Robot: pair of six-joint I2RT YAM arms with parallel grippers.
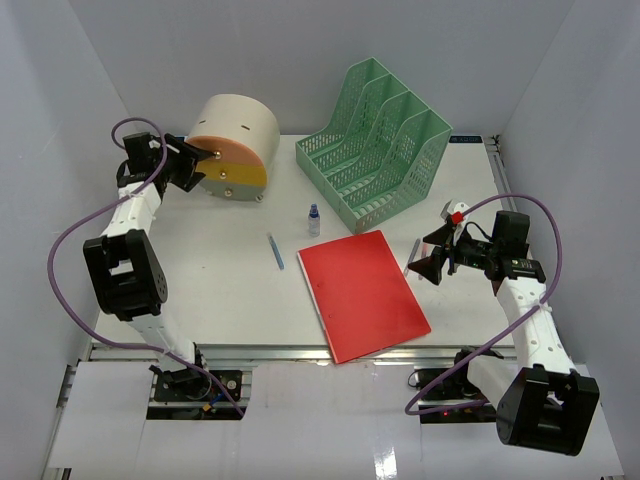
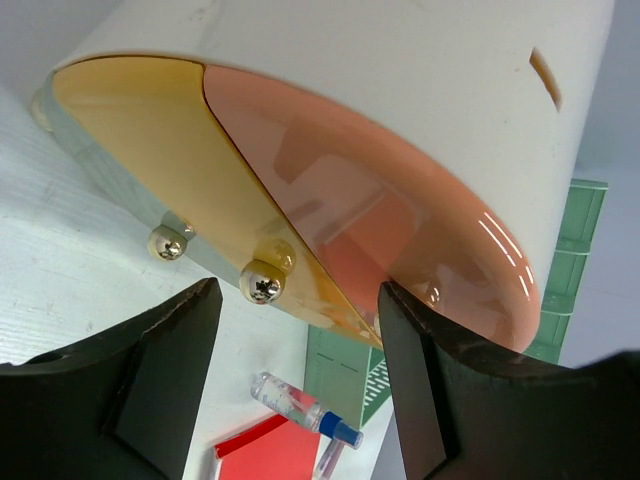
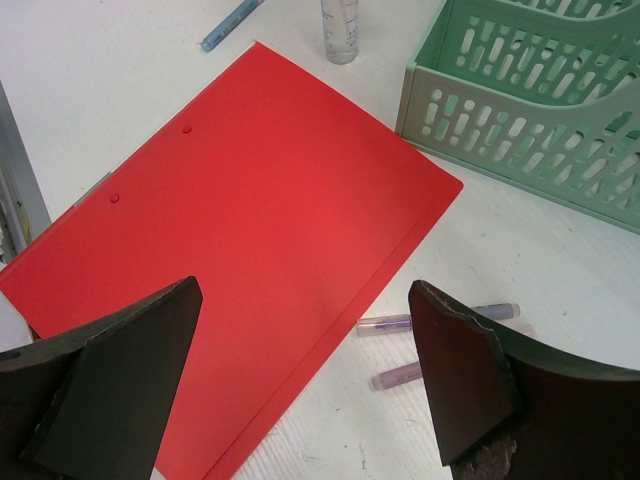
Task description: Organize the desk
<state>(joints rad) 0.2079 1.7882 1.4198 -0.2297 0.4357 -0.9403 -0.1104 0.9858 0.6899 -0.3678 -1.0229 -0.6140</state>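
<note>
The white desk (image 1: 220, 290) holds a red folder (image 1: 362, 292), a blue pen (image 1: 275, 250), a small clear bottle with a blue cap (image 1: 314, 220) and a purple pen (image 1: 412, 258). My left gripper (image 1: 197, 165) is open and empty, right at the front of the beige round drawer box (image 1: 235, 140). In the left wrist view its fingers (image 2: 170, 370) flank the space just below a metal knob (image 2: 262, 282) on the yellow drawer (image 2: 150, 140). My right gripper (image 3: 305, 370) is open and empty above the folder's right edge (image 3: 250, 220), with two purple pens (image 3: 440, 320) beside it.
A green mesh file rack (image 1: 375, 155) stands at the back, right of the drawer box, and shows in the right wrist view (image 3: 540, 100). A metal rail (image 1: 300, 352) runs along the desk's front edge. White walls close in both sides.
</note>
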